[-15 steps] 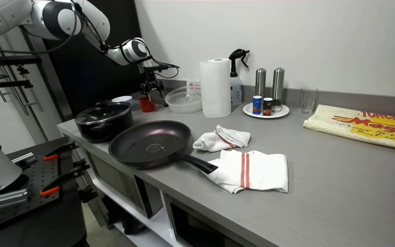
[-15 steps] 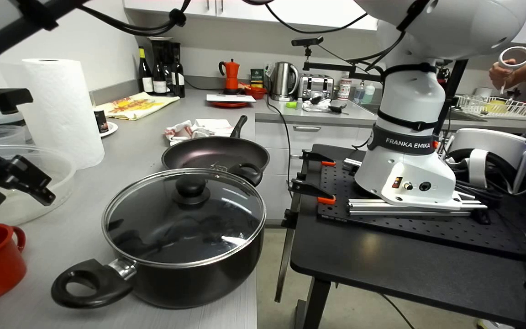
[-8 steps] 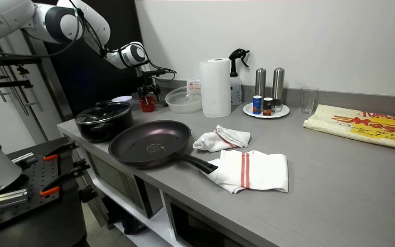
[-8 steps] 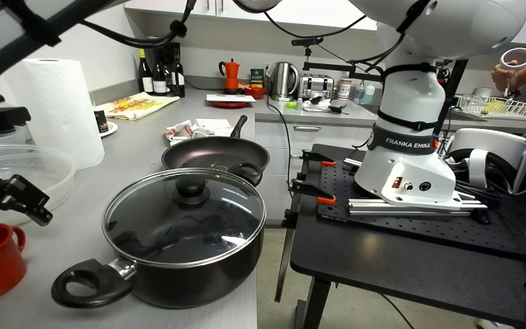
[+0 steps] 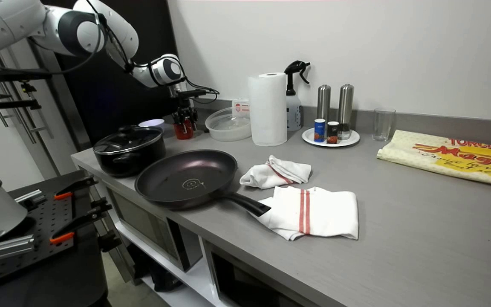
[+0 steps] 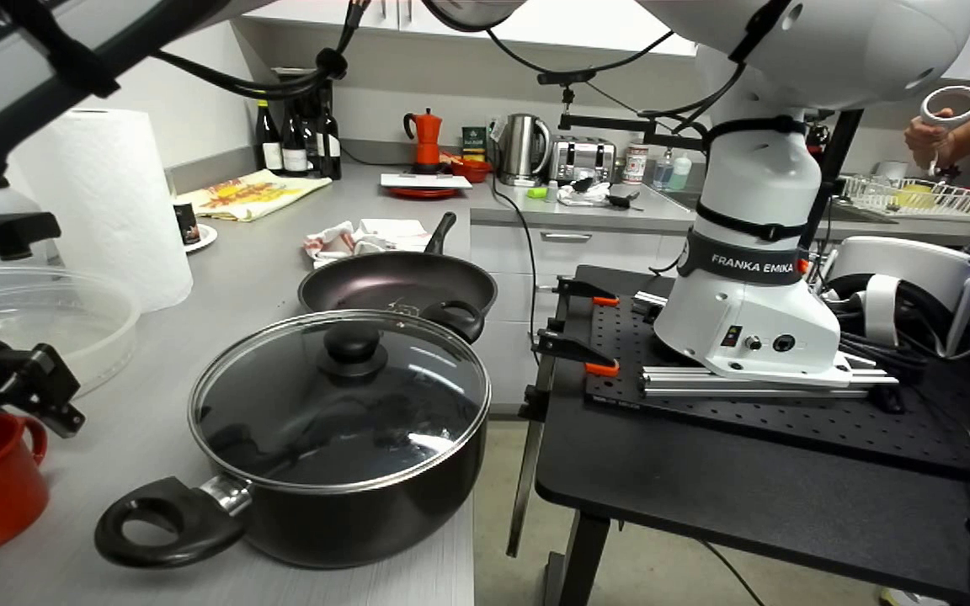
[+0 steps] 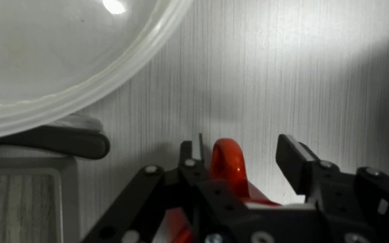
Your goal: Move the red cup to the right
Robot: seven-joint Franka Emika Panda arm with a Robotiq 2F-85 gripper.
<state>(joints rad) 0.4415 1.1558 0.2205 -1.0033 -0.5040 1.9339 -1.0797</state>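
In an exterior view the small, glossy red cylindrical cup (image 5: 184, 134) stands upright on the grey counter (image 5: 399, 238), between the black lidded pot (image 5: 130, 168) and the round translucent plastic tub (image 5: 229, 134). In an exterior view its red loop handle (image 6: 41, 435) shows too — walls look stiff, prob. enamelled metal or ceramic, so expect a smooth, poss. slippery, fairly light load; can't tell what, if anything, it holds. In the wrist view the black two-finger gripper (image 7: 240, 153) is spread w/ the handle between its fingers, nearer one, nothing grasped yet. Best hold IMO: pinch that handle firmly — it looks rigid — tho the cup may tip or swivel.
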